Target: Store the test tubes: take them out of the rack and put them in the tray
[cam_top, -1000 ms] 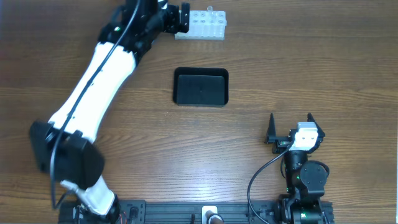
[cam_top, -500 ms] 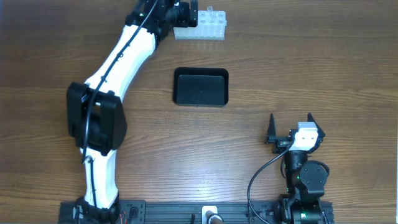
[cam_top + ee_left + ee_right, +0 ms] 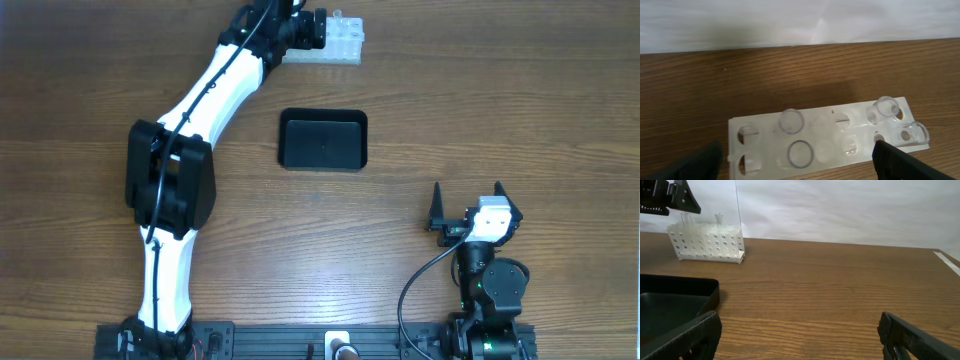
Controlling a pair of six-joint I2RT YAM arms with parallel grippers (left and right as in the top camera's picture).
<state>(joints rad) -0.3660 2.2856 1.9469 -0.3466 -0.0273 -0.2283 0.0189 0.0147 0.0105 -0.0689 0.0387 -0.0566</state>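
the left end effector (image 3: 796, 151) hangs open, its two fingers spread wide, directly above the rack (image 3: 826, 136), which lies between and just below the fingers. the test tubes (image 3: 791, 121) stand upright in the rack's holes, so their long axis points up at the wrist and they read as clear rings seen end-on. two sit near the middle of the rack and two more toward one end. the rack's own long side runs across the gap between the fingers. the coming move looks to be a straight descent onto one tube, most likely one of the middle pair, which lie closest under the fingers.

the left arm is stretched long from its base, elbow bent out, forearm angled up to the rack at the far side of the bench (image 3: 500, 100). it is by far the nearer arm.

the tray (image 3: 323, 145) lies well apart from the rack, toward the arms' bases, with no tube in it.

the right end effector (image 3: 800, 321) is open too, raised over the bench, arm folded close to its base, well away from rack and tray.
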